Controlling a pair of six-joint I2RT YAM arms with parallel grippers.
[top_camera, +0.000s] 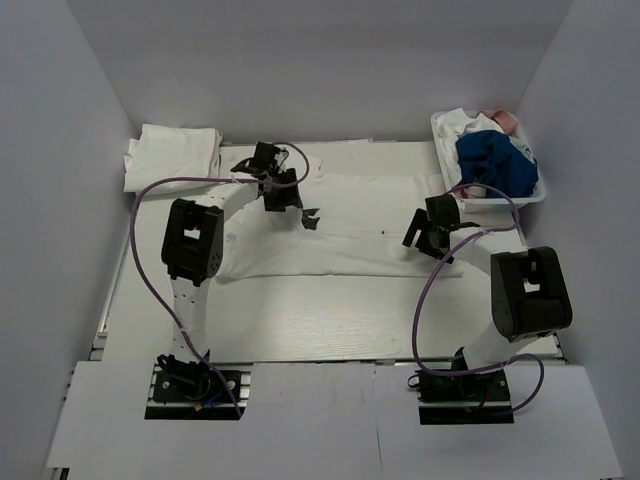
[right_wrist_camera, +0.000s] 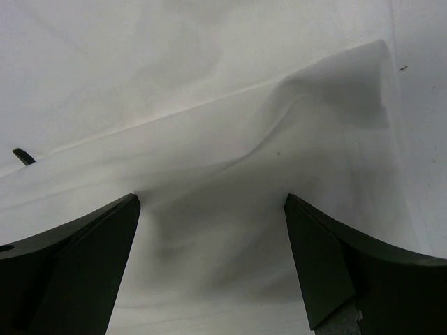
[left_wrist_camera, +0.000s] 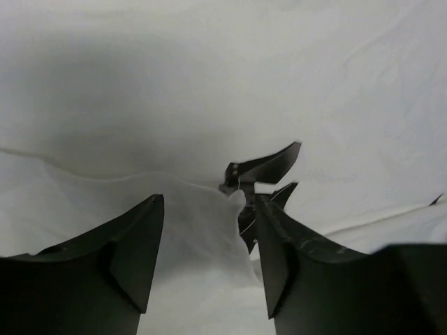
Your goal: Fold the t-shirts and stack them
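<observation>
A white t-shirt (top_camera: 340, 235) lies across the middle of the table, folded into a long band, with a small black print (top_camera: 309, 218) on it. My left gripper (top_camera: 281, 196) is low over its left part, just left of the print. In the left wrist view the gripper (left_wrist_camera: 208, 209) is open with a raised fold of the shirt (left_wrist_camera: 202, 230) between its fingers and the print (left_wrist_camera: 262, 173) just beyond. My right gripper (top_camera: 427, 236) is over the shirt's right end. In the right wrist view it (right_wrist_camera: 211, 209) is wide open above wrinkled cloth (right_wrist_camera: 230, 139). A second shirt (top_camera: 172, 157) lies folded at the back left.
A white basket (top_camera: 533, 196) at the back right holds a blue cloth (top_camera: 494, 162), white cloth and something pink. Grey walls close in the table on three sides. Purple cables loop beside both arms.
</observation>
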